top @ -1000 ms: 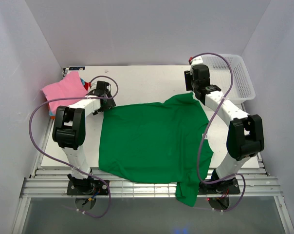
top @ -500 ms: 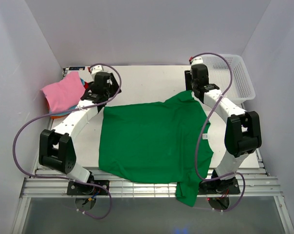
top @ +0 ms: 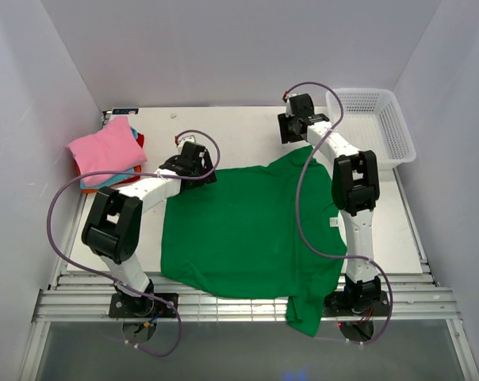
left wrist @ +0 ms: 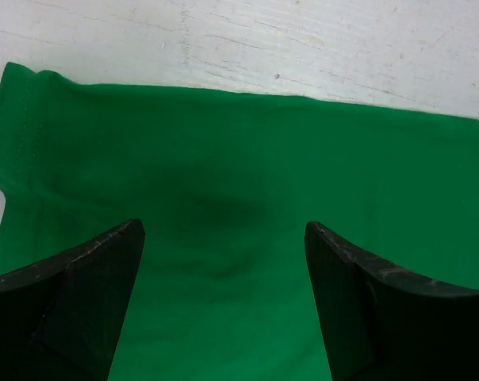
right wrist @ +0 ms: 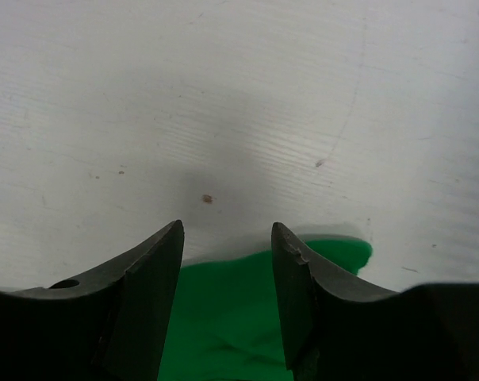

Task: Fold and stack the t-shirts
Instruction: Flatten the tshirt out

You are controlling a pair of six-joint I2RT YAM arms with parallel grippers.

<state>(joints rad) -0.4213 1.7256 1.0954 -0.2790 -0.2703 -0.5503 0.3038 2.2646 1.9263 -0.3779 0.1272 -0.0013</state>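
Observation:
A bright green t-shirt (top: 251,230) lies spread flat on the white table (top: 239,131), one sleeve hanging over the near edge. My left gripper (top: 201,165) hovers open over the shirt's far left corner. In the left wrist view the green cloth (left wrist: 224,159) fills the gap between the fingers (left wrist: 89,302), and nothing is held. My right gripper (top: 296,128) stands open just beyond the shirt's far right sleeve. Its fingers (right wrist: 144,302) straddle the green edge (right wrist: 224,317) without gripping it. Folded pink (top: 105,149), teal-blue (top: 97,183) and orange-red (top: 139,140) t-shirts are stacked at the far left.
A white mesh basket (top: 376,127) stands at the far right corner. White walls close in on three sides. A metal rail (top: 224,305) runs along the near edge by the arm bases. Purple cables loop from both arms.
My left arm has swung right, from beside the pink stack to the green shirt's far left corner. My right gripper has moved down and left, to the sleeve's far edge.

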